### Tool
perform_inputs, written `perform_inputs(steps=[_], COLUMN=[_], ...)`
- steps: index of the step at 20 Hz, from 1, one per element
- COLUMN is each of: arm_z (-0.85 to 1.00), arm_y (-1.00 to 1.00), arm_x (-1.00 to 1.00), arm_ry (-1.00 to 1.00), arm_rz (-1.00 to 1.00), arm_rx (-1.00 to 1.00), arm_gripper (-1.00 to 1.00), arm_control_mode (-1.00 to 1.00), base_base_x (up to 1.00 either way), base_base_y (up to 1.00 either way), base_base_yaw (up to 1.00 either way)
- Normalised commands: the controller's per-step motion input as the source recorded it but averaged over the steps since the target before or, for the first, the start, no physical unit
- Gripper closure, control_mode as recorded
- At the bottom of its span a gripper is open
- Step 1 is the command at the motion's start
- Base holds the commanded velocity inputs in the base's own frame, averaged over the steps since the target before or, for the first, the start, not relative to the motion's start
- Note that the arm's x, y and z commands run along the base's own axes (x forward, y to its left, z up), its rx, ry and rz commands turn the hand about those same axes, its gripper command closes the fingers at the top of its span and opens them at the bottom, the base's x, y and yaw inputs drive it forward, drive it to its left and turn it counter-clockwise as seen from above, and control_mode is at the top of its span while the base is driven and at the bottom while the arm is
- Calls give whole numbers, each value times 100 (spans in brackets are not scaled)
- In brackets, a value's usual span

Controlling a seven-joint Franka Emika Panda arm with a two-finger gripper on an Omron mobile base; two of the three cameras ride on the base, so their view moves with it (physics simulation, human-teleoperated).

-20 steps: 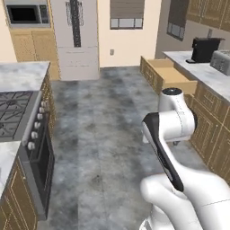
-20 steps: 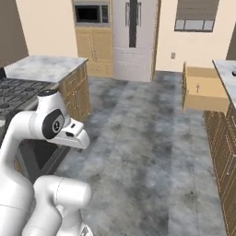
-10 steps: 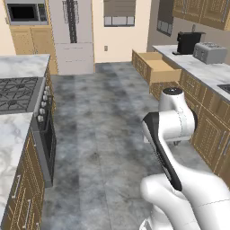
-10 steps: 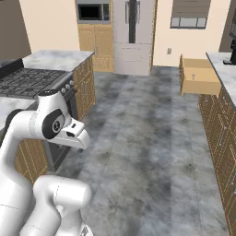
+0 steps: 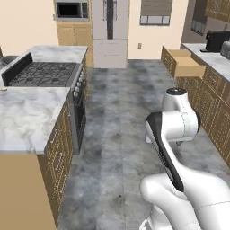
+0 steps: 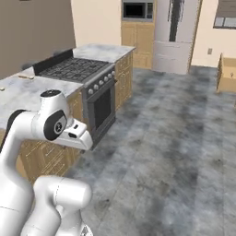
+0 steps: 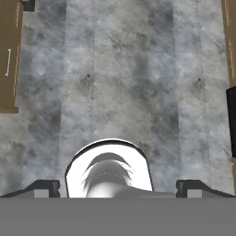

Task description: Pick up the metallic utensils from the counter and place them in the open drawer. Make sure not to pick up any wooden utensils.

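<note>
Counter [image 5: 31, 112] of white-and-grey marble fills the left side of the left base view, with the black gas cooktop [image 5: 45, 73] set into it toward the upper left. In the right base view the same counter [image 6: 23, 90] runs along the left edge, the cooktop [image 6: 73, 69] at upper centre-left and the oven front [image 6: 102, 107] below it. A small pale, brownish object lies at the far left edge of the counter in both base views, too small to name. The utensils cannot be made out on the marble.

The open drawer [image 5: 187, 66] of light tan wood juts out from the cabinets at the upper right of the left base view, a small object in its pale interior; in the right base view it [image 6: 227, 76] sits at the right edge. A steel refrigerator [image 5: 110, 27] stands at the top centre, a microwave [image 5: 71, 10] to its left.

The jaws [image 7: 118, 186] appear at the bottom of the hand view, the two dark fingertips [image 7: 42, 186] set wide apart with nothing between them, looking down on grey stone floor [image 7: 124, 73]. Brown cabinet fronts [image 7: 9, 55] line the left edge of that view. The jaws hang over the floor, well apart from both counter and drawer.
</note>
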Motion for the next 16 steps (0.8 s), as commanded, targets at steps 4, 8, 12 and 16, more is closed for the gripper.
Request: perform_inputs(steps=[4, 8, 12, 16], arm_z=[0, 0, 0, 0], arm_y=[0, 0, 0, 0], arm_x=[0, 0, 0, 0], arm_ry=[0, 0, 0, 0], arm_rz=[0, 0, 0, 0], arm_rx=[0, 0, 0, 0], arm_gripper=[-100, -100, -100, -100], arm_control_mode=[100, 100, 100, 100], base_base_x=[-44, -24, -6, 0], base_base_y=[65, 60, 70, 89], base_base_yaw=[53, 69, 75, 73])
